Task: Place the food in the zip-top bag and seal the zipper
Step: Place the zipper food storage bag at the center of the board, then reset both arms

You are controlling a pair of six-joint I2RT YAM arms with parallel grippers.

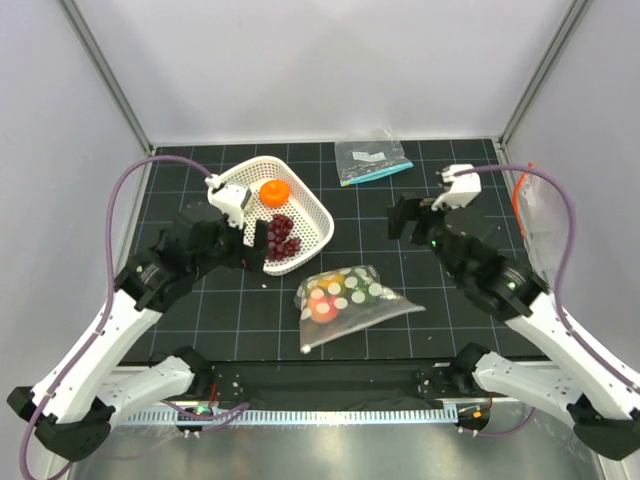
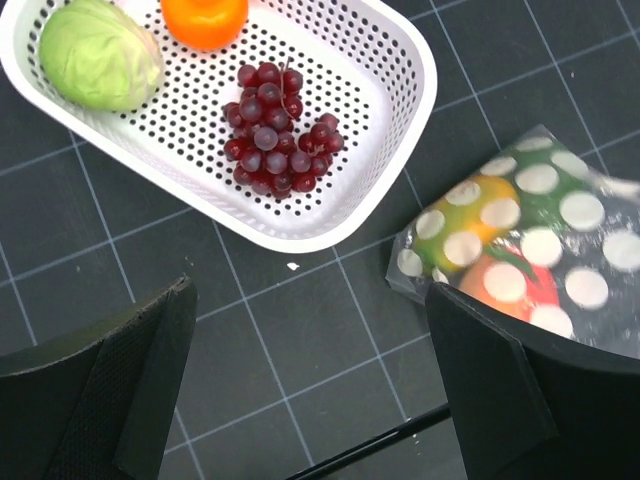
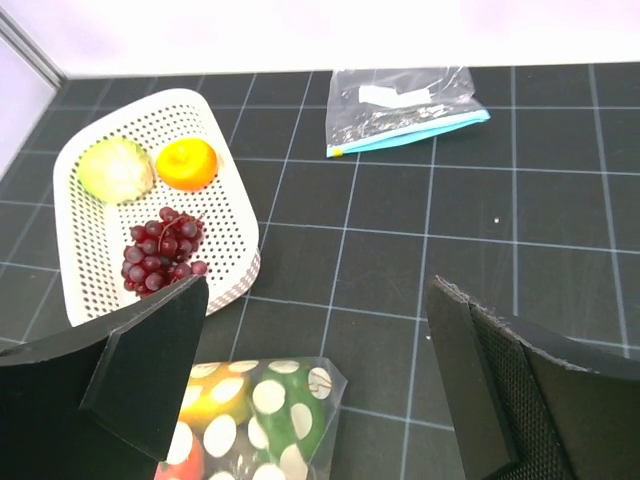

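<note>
Left wrist view, upper middle: grapes (image 2: 275, 130), likely light, knobbly, pinch mid-bunch; left gripper (image 2: 308, 290), right gripper (image 3: 318, 285) jaws open, empty

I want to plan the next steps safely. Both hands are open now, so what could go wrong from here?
1. The grapes, orange fruit and pale green vegetable lie in the white basket; sealing now would leave them out.
2. The dotted bag is floppy and lies loose; lifting it might spill the food inside.
3. The teal-strip bag lies farther back; it might be taken by mistake.
</note>
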